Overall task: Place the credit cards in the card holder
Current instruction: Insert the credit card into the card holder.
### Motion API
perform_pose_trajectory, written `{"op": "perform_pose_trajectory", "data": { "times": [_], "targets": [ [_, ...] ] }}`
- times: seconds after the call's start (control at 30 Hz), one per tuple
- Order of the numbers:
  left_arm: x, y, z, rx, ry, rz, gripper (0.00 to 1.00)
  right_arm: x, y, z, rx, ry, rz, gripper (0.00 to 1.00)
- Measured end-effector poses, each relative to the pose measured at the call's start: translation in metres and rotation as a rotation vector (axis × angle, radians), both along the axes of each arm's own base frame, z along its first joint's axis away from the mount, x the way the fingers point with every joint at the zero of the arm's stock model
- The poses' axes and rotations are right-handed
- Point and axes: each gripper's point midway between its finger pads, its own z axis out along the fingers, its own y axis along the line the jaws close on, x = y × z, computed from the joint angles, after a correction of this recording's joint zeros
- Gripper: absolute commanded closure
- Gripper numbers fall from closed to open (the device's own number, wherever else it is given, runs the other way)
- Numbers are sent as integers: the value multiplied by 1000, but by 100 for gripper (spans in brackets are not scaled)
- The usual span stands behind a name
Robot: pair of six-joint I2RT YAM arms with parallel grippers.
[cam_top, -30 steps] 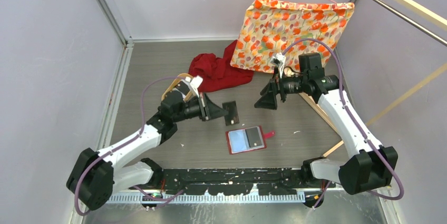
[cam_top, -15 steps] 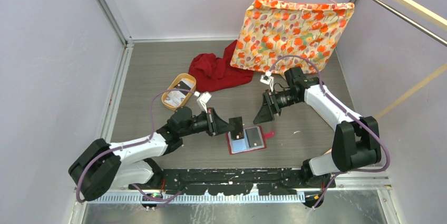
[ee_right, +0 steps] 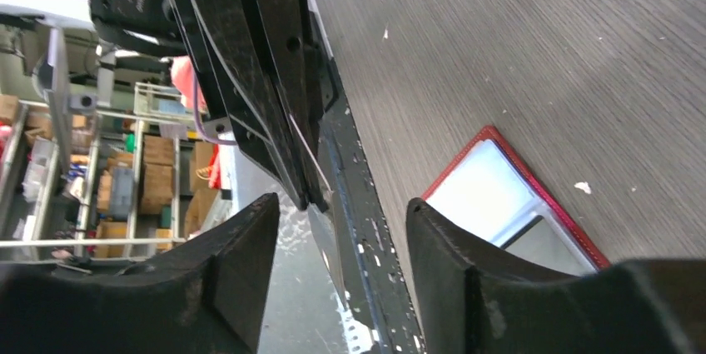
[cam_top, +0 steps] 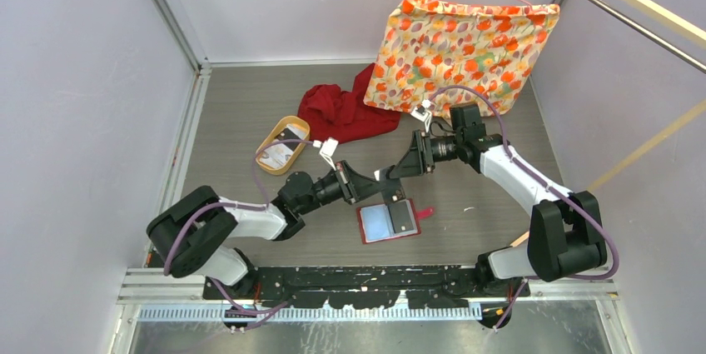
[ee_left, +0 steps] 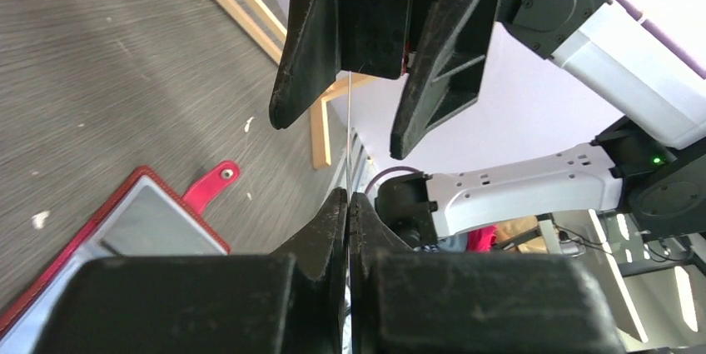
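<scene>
While edge-on, credit card [cam_top: 381, 177] print apparently illegible.

Pale lilac walls [cam_top: 83, 121] enclose a grey wood-grain floor [cam_top: 241, 104] under even light, with light wooden slats [cam_top: 649, 144] and a metal rod [cam_top: 616, 16] crossing the right side.

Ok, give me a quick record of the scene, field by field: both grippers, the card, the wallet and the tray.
left gripper: shut on a card, held edge-on
right gripper: open, one finger on each side of the card's free end
wallet: lying open on the table, close to both grippers
tray: on the far left, holds other cards
</scene>
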Motion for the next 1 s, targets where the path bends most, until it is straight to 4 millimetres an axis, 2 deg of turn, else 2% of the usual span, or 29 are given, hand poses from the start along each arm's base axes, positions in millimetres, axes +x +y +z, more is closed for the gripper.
{"op": "perform_pose_trajectory", "data": {
  "times": [0.13, 0.37, 0.43, 0.5, 0.53, 0.57, 0.6, 0.7, 0.8, 0.93, 1.0],
  "targets": [
    [-2, -9, 7, -43, -1, -21, 100, 6, 4, 10, 31, 18, -16, 65],
    [-3, -11, 11, -73, -2, -27, 100, 6, 7, 22, 75, 43, -5, 99],
    [-3, -12, 10, -73, 1, -27, 96, 4, 7, 24, 85, 48, 6, 99],
    [-3, -11, 11, -76, 0, -27, 79, 2, 7, 24, 85, 39, 17, 99],
    [-3, -11, 10, -74, 3, -24, 64, 1, 6, 24, 82, 31, 22, 99],
    [-2, -10, 8, -71, 8, -18, 56, 0, 5, 24, 76, 23, 28, 99],
    [-2, -9, 5, -60, 12, -12, 53, 0, 5, 24, 70, 16, 32, 99],
    [-1, -1, -15, 34, 60, 29, 51, 0, 1, 18, 47, 3, 26, 99],
    [-3, 13, -27, 125, 70, 70, 53, 8, -7, 4, 14, 4, -33, 99],
    [-8, 30, -37, 194, 77, 106, 63, 13, -19, -39, -56, 64, -160, 99],
    [-10, 34, -50, 238, 97, 109, 71, 12, -23, -61, -101, 105, -218, 99]
  ]
}}
